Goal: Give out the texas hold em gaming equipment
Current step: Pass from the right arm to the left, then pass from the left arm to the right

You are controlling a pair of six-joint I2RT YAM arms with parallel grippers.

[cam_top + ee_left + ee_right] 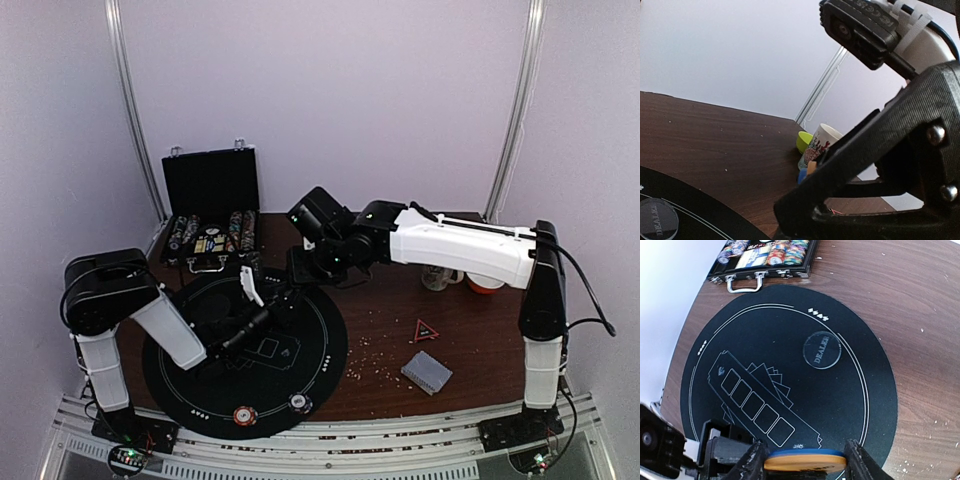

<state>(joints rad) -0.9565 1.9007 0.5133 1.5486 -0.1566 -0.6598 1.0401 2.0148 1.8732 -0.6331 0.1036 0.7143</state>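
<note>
My right gripper [805, 462] is shut on two stacked discs, the orange disc [805, 463] on top of the blue disc [805, 453], held flat above the black round mat [740, 330]. A clear grey "DEALER" disc [822, 350] lies on the mat. From above, the right gripper [300, 268] hangs over the mat's far edge, and my left gripper [268, 303] sits close beside it. The left wrist view shows the discs' edges [807, 170] behind the right gripper's black body; my own left jaws do not show clearly. A red-white disc [245, 415] and a black-white disc [298, 403] lie at the mat's near edge. The grey-blue card deck [427, 372] lies at the right.
The open black case [210, 215] with chip rows stands at the back left. A white patterned mug [437, 277], an orange cup [485, 283] and a green cup [802, 141] stand behind the right arm. A red triangle [426, 331] and crumbs lie near the deck.
</note>
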